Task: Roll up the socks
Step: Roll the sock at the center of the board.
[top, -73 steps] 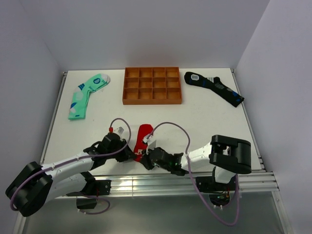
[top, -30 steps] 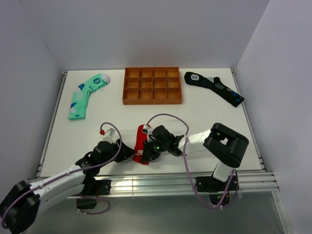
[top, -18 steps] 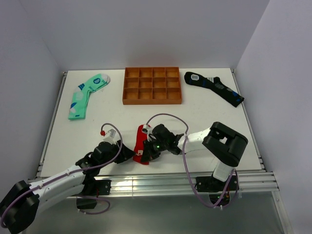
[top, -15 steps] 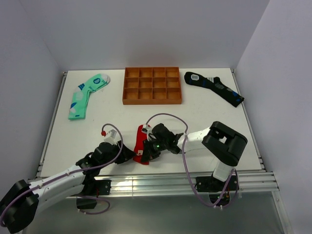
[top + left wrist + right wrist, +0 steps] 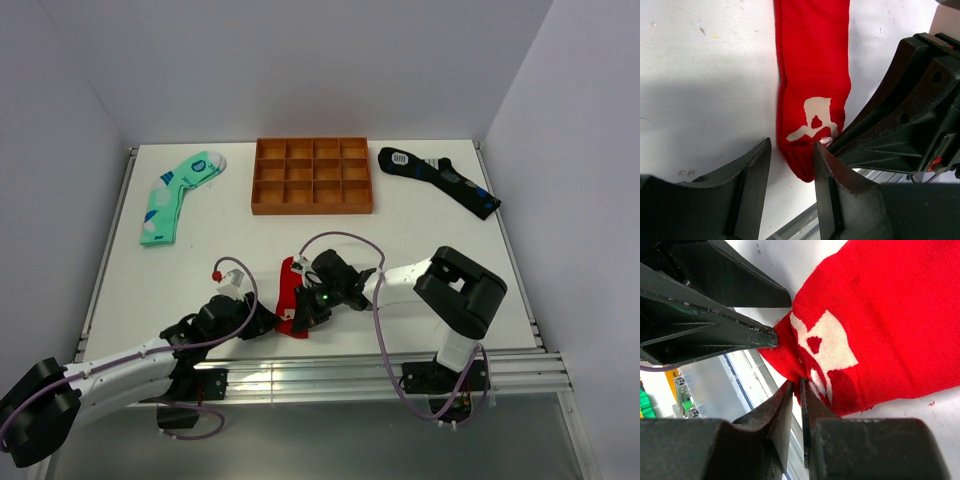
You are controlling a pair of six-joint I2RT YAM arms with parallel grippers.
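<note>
A red sock [image 5: 291, 290] with a white mark lies near the table's front edge, lengthwise away from the arms. It shows in the left wrist view [image 5: 812, 80] and the right wrist view [image 5: 880, 335]. My right gripper [image 5: 305, 312] is shut on the sock's near end, a pinch of red cloth between its fingertips [image 5: 797, 385]. My left gripper [image 5: 268, 322] is open, its jaws either side of the same near end [image 5: 790, 150], close beside the right gripper. A green sock [image 5: 175, 195] lies at the back left and a black sock [image 5: 440, 178] at the back right.
An orange compartment tray [image 5: 312, 175] stands at the back middle. The table's front edge and metal rail [image 5: 330, 365] lie just below both grippers. White walls close in the left, back and right sides.
My left gripper has turned a little and opened at the sock's near end. My right gripper stays pinched on the sock, which has shifted slightly.
</note>
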